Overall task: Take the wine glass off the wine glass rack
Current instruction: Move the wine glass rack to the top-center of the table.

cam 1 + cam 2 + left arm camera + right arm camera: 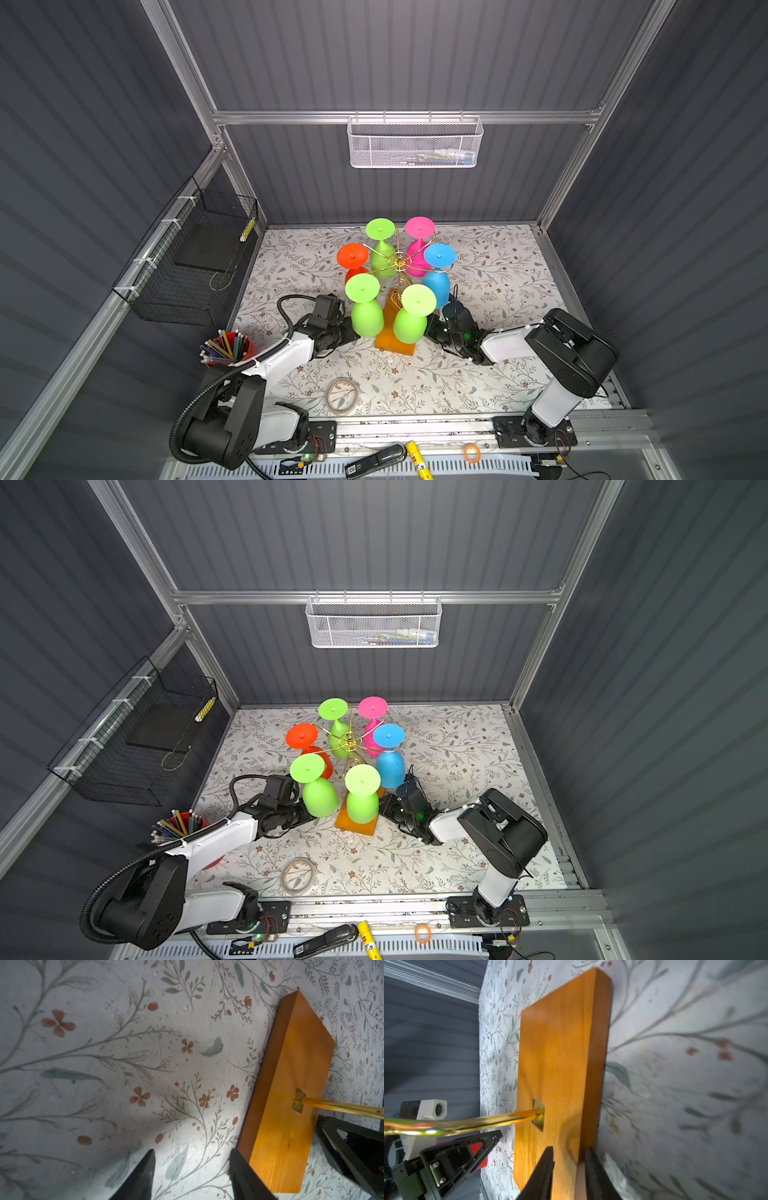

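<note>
Right wrist view: we straddle the base edge of the wine glass rack [556, 1053] with the right gripper [569, 1149], clamp unclear, likely steadying it, while the left gripper [193, 1150] stands apart alongside.

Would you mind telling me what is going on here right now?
All six glasses hang upside down on the wine glass rack. Low at its wooden base, the right gripper straddles the edge; whether it grips is unclear. The left gripper sits open beside the base.
</note>
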`<action>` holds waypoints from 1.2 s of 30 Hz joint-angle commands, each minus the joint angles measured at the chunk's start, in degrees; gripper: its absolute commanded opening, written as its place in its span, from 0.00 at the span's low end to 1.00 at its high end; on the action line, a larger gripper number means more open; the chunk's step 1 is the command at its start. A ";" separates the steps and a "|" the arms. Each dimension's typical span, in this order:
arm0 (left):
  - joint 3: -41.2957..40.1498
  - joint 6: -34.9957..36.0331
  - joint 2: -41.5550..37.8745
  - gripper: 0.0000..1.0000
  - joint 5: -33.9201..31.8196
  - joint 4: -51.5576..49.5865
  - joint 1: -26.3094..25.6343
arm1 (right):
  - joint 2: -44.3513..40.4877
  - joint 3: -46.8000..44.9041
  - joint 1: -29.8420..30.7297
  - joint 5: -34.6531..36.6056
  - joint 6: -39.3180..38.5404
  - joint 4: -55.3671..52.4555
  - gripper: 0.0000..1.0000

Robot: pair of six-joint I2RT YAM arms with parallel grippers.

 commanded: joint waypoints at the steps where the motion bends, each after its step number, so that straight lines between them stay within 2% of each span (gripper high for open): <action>1: 2.36 2.43 1.31 0.58 -2.12 -2.62 -0.43 | 2.29 3.13 0.60 -0.23 0.80 3.14 0.29; 19: 9.35 5.03 9.29 0.58 -8.99 -6.91 -0.39 | 15.40 18.52 2.49 0.64 3.11 2.85 0.25; 36: 9.04 5.60 9.84 0.57 -10.00 -7.73 -0.43 | 21.57 26.11 2.77 0.77 4.56 5.24 0.25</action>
